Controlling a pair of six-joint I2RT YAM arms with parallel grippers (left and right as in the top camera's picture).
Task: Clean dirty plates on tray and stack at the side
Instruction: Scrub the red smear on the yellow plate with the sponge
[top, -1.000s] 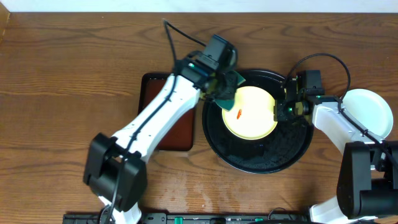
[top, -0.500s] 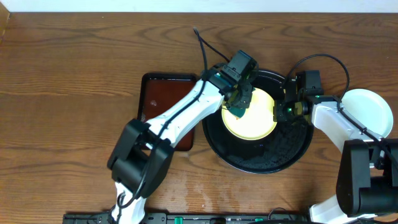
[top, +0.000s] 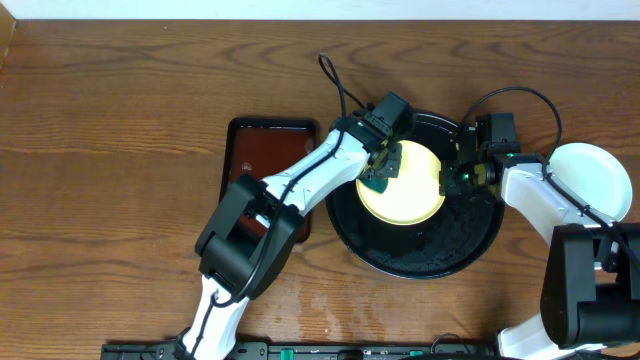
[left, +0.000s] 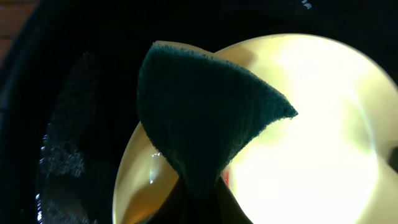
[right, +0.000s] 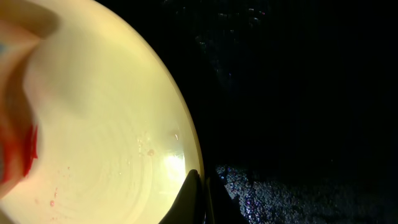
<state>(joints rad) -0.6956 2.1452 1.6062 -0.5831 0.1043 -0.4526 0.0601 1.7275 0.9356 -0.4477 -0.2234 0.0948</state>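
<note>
Yellow plate (top: 412, 190): in the tray's (top: 440, 258) 12 o'clock half, red smear (left: 224, 178) present — wiping unfinished, stacking pending. Left gripper (top: 385, 168) clamps the sponge (top: 377, 181) on it; right gripper (top: 452, 181) pinches its 3 o'clock rim. White plate (top: 600, 180) already aside on the table (top: 120, 150).

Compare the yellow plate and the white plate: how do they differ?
The yellow plate sits in the black tray; the white plate lies on bare table beside it. The left gripper holds a green sponge on the yellow plate, the right gripper pinches its rim; the white plate has neither. Both are round.
</note>
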